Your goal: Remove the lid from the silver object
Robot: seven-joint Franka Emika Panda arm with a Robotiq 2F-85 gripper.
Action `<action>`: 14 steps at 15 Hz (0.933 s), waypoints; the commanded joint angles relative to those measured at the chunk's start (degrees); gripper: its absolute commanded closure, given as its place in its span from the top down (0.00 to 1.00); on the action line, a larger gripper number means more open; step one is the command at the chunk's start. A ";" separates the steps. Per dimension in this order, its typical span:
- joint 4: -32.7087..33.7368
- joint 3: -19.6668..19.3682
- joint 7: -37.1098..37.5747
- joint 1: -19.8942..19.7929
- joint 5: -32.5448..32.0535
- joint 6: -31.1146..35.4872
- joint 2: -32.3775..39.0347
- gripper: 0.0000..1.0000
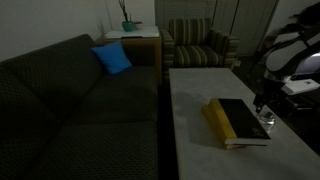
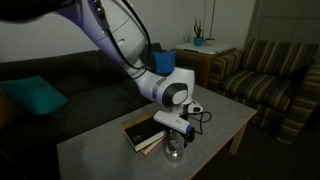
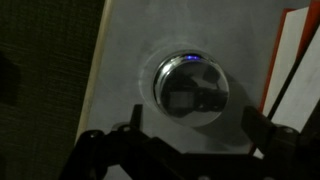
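The silver object (image 3: 190, 87) is a small, low, shiny round container on the grey table, seen from above in the wrist view; its lid reflects the camera. It also shows in both exterior views (image 1: 266, 124) (image 2: 175, 150), beside the black book with yellow edge (image 1: 234, 120) (image 2: 146, 133). My gripper (image 3: 196, 128) is open, fingers spread wide on either side, hovering straight above the container and not touching it. In an exterior view the gripper (image 2: 181, 133) hangs just over the container.
The table's edge (image 3: 95, 80) runs along one side of the container, with the dark floor beyond it. A blue cushion (image 1: 112, 58) lies on the sofa. A striped armchair (image 1: 200, 45) stands at the far end.
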 commanded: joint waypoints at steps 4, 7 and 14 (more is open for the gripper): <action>-1.41 0.97 -2.01 -1.43 -0.26 -1.17 0.02 1.00; -2.24 1.44 -2.19 -1.89 0.03 -2.05 0.06 1.00; -2.35 1.41 -0.62 -1.74 0.80 -1.23 0.08 1.00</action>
